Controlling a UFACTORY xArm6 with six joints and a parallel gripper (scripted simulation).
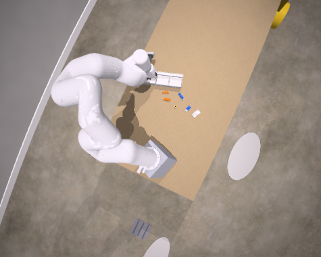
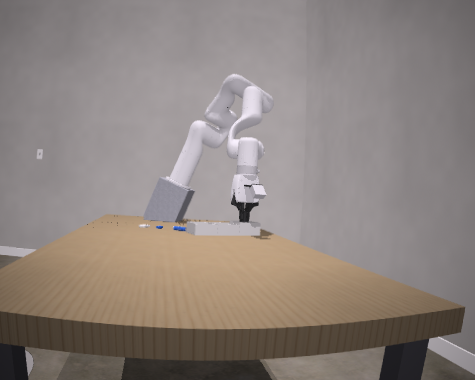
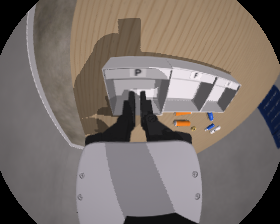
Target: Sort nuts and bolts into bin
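Observation:
A white row of bins (image 1: pixel 169 80) (image 2: pixel 224 228) (image 3: pixel 184 86) stands on the wooden table (image 1: pixel 209 51); one is marked P. My gripper (image 2: pixel 244 218) (image 3: pixel 137 98) is slightly open and points down into the end compartment nearest the arm. I see nothing between its dark fingers. Beside the bins lie two orange pieces (image 1: pixel 165 92) (image 1: pixel 167 99) (image 3: pixel 181 123), a small yellow nut (image 1: pixel 175 107), two blue pieces (image 1: pixel 181 96) (image 1: pixel 188 108) (image 3: pixel 211 123) and a white piece (image 1: pixel 196 113).
The arm's grey base block (image 1: pixel 161 162) (image 2: pixel 168 200) stands at the table's near end. The table's left edge runs close by the bins. A yellow object (image 1: pixel 280 15) sits off the table's far corner.

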